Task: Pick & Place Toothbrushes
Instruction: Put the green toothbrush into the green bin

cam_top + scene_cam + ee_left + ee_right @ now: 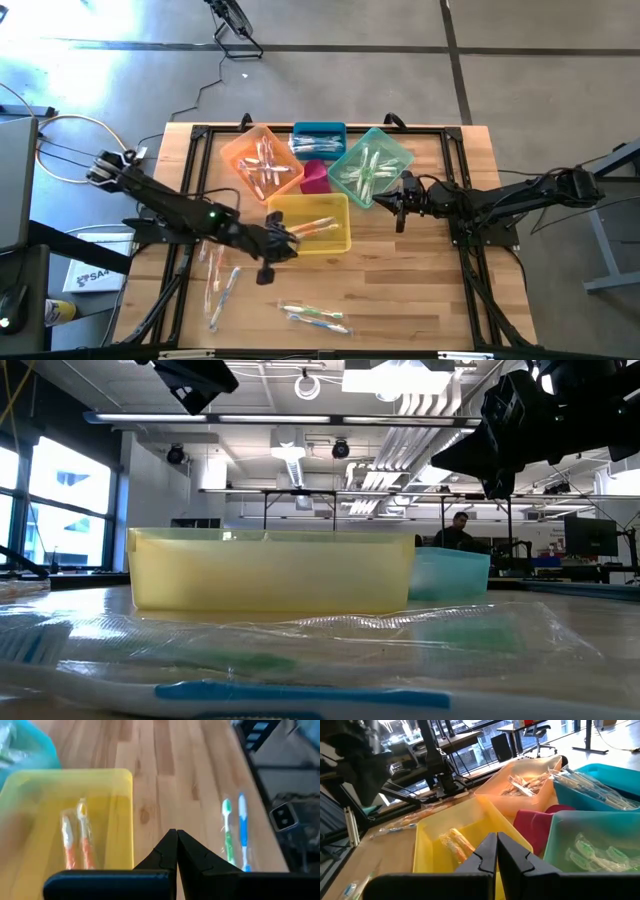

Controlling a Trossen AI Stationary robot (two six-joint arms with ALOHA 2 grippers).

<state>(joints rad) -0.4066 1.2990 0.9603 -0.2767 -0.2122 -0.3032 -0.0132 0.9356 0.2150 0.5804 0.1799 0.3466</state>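
Beside the yellow bin (312, 225), your left pincer (281, 240) hangs pinched together, empty; loose toothbrushes (222, 280) lie on the worktop (400, 290) nearby. Descend like that and you'll shove one aside.

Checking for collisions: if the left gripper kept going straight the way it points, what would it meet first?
Probably the bare worktop: the left gripper, fingers shut, sits at the yellow bin's near-left corner and points past it, towards the wood between it and the green and blue toothbrushes. Height above the rim is unclear.
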